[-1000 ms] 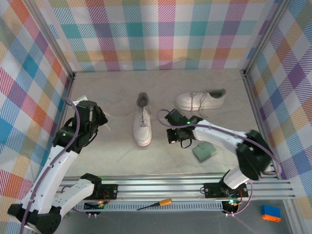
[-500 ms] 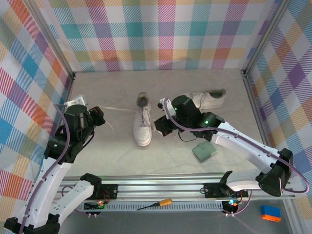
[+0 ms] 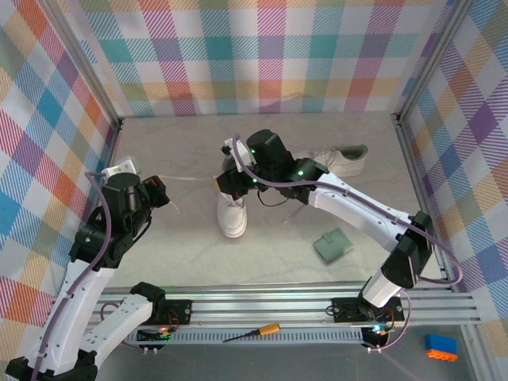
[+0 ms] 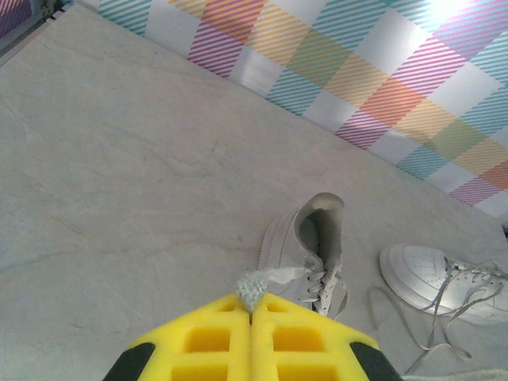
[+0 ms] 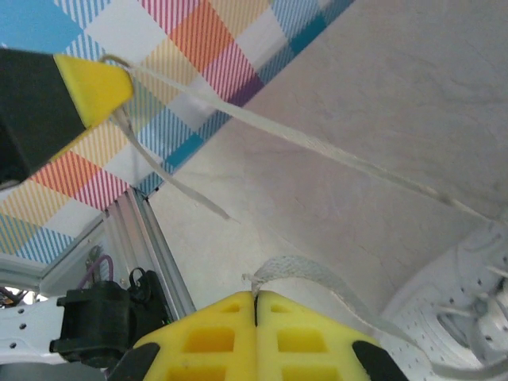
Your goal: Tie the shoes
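One white shoe (image 3: 232, 217) points toe-first toward me at mid-table, its heel end hidden under my right arm. The other shoe (image 3: 343, 162) lies on its side at the back right, laces loose. My left gripper (image 3: 162, 187) is left of the near shoe, shut on a lace (image 3: 190, 179) that runs taut to that shoe. In the left wrist view the gripper (image 4: 252, 305) pinches the lace partway along, the shoe (image 4: 305, 242) just beyond. My right gripper (image 3: 225, 184) hovers over the near shoe. It (image 5: 255, 297) is shut on the other lace (image 5: 317, 274), which loops up.
A small green square pad (image 3: 332, 246) lies right of the near shoe. Plaid walls with metal posts (image 3: 111, 151) enclose the table on three sides. An orange-handled screwdriver (image 3: 252, 332) rests on the front rail.
My right arm swung left from beside the green pad to above the near shoe, carrying its lace along. My left gripper drew back slightly left, keeping its lace.
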